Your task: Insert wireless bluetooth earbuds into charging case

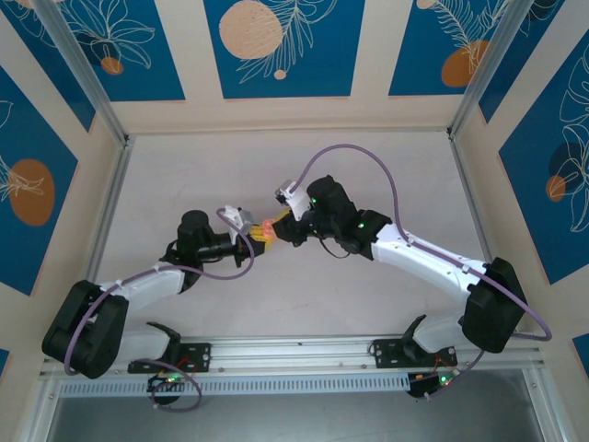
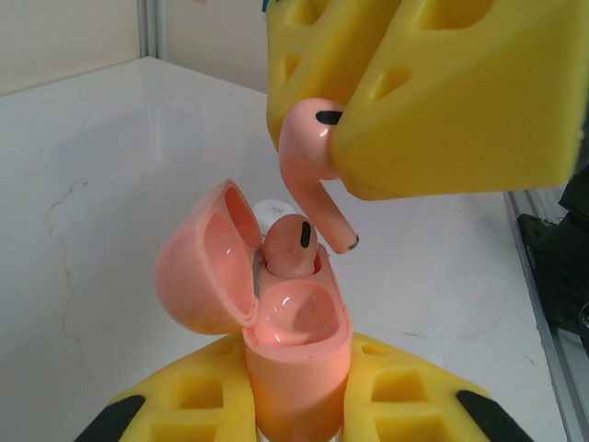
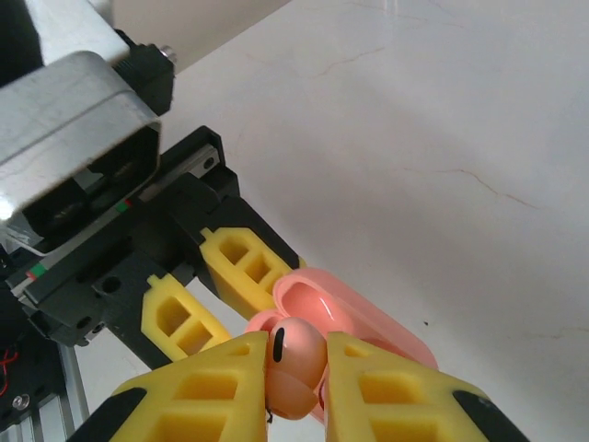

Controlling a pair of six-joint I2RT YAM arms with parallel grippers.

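The second insertion is judged to be in hand. The charging case (image 2: 299, 341), lid (image 2: 207, 267) open, is clamped in the left hand (image 2: 296, 410) above the middle of the bench (image 2: 83, 184), with one earbud (image 2: 290, 247) seated. The second earbud (image 2: 311, 152) is gripped by the right hand (image 3: 296, 382) just above it, stem down. Alignment with the free socket is called for next; that socket can be made out.

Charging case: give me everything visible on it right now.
The charging case is glossy salmon-pink plastic, pebble-rounded. It stands upright, lower body clamped between the yellow pads of the left gripper. Its hinged lid is swung open leftward, hollow inside showing. One earbud sits in the body. The second earbud, held by the right gripper, hangs just above, apparently not touching.
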